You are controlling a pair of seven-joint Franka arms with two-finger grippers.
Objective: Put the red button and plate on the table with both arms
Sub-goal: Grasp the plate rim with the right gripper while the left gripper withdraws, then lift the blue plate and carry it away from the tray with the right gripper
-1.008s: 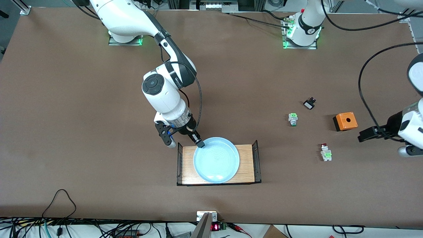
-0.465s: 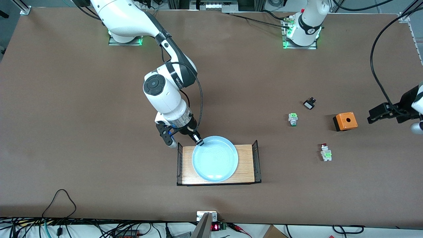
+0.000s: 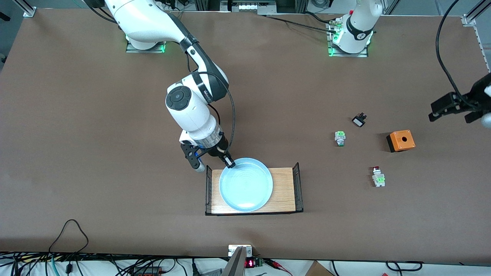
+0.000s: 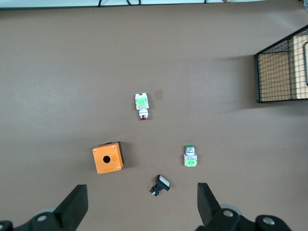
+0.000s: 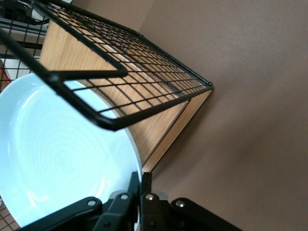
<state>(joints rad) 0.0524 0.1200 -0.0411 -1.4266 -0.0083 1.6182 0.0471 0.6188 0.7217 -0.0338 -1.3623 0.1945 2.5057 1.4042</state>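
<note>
Right gripper (image 3: 230, 164) pinches plate (image 3: 246, 185) (still on tray).

My right gripper (image 5: 140, 185) has its 2 fingers pinched on the raised rim of the plate (image 5: 57, 159). The plate sits tilted over the light-wood tray (image 5: 159, 126), beside its black wire end (image 5: 120, 77), with the table (image 5: 240, 96) underneath.
</note>
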